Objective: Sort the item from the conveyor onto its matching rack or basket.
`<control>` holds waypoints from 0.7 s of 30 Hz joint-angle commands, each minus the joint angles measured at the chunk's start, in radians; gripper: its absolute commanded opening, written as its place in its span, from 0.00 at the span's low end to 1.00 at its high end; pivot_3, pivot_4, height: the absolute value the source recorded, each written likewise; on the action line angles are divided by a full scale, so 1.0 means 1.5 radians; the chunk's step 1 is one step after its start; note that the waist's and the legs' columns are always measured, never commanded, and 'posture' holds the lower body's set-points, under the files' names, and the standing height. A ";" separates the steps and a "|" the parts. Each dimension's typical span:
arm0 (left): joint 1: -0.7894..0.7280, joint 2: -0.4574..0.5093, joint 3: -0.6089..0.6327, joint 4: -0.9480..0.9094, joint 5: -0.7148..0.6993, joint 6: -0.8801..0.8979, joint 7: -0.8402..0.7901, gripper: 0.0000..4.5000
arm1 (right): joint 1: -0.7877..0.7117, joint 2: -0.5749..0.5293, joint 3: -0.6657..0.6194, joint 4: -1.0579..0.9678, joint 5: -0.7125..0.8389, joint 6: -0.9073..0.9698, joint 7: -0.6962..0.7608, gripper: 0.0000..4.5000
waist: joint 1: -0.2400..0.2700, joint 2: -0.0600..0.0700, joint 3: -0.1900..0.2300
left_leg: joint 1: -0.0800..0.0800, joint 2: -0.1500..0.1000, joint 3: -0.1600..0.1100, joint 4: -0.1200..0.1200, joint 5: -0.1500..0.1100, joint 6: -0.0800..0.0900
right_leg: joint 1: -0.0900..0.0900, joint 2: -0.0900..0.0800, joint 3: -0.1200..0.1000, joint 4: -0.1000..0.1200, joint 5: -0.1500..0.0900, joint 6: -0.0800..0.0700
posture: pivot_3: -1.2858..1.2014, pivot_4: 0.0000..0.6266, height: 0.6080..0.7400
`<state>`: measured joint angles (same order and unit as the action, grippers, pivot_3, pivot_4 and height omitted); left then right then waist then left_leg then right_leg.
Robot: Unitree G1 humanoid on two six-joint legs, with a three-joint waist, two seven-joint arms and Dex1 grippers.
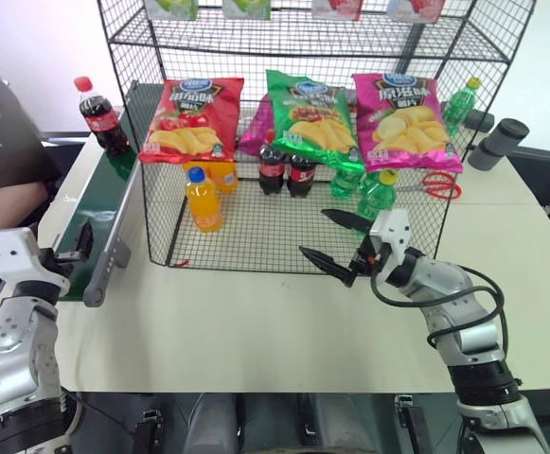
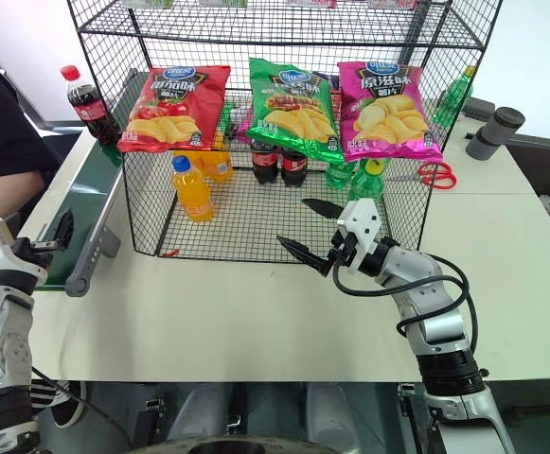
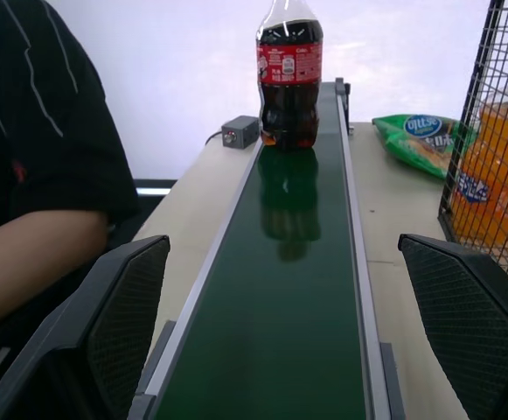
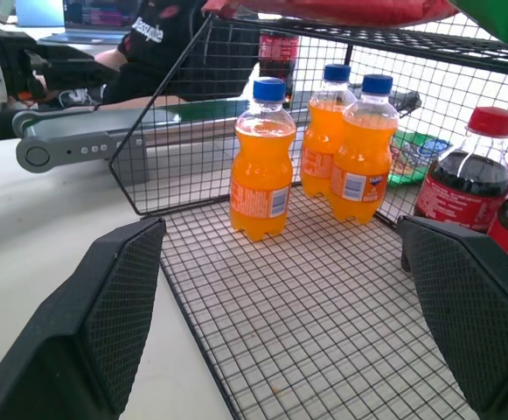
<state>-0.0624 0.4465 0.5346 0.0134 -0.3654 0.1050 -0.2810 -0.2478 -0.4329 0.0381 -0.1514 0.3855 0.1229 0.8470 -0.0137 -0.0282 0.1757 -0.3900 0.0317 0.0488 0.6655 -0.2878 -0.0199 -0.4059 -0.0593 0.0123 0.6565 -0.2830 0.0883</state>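
We cannot make out the white script on the red label of the small plastic cola bottle (image 3: 289, 66). The green chip bag (image 3: 421, 137) lying beside the dark green conveyor belt (image 3: 288, 297) carries a blue oval logo in white Latin letters, only partly legible to us. We read nothing on the blue labels of the orange-drink bottles (image 4: 260, 159).

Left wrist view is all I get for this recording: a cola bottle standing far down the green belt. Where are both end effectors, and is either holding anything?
Observer: The left end effector is at the near end of the conveyor, fingers open, nothing in it. The cola bottle stands at the far end.
Operator: And the right one?
Observer: The right end effector is open and empty at the front of the wire rack.
Operator: Are there colas in the rack already?
Observer: Yes, two colas stand on its grid floor, between the orange bottles and the green bottles.
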 commanded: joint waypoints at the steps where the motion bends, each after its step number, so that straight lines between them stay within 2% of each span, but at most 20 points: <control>1: -0.014 0.011 0.001 0.005 0.013 -0.021 0.005 1.00 | -0.009 0.002 -0.002 -0.029 0.003 -0.006 -0.002 0.98 | 0.000 0.000 0.000 | 0.000 0.000 0.000 0.000 0.000 0.000 | 0.000 0.000 0.000 0.000 0.000 0.000 | 0.52 0.24 1.00; 21: -0.021 -0.008 -0.001 0.032 0.042 -0.047 0.051 1.00 | -0.018 0.013 0.005 -0.031 -0.002 -0.002 -0.014 0.98 | 0.000 0.000 0.000 | 0.000 0.000 0.000 0.000 0.000 0.000 | 0.000 0.000 0.000 0.000 0.000 0.000 | 0.52 0.24 1.00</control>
<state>-0.0910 0.4277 0.5270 0.0763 -0.3104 0.0598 -0.2129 -0.2573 -0.4130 0.0526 -0.1529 0.3753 0.1243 0.8290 -0.0141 -0.0284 0.1756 -0.3900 0.0317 0.0488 0.6654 -0.2878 -0.0199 -0.4062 -0.0597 0.0122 0.6566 -0.2830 0.0883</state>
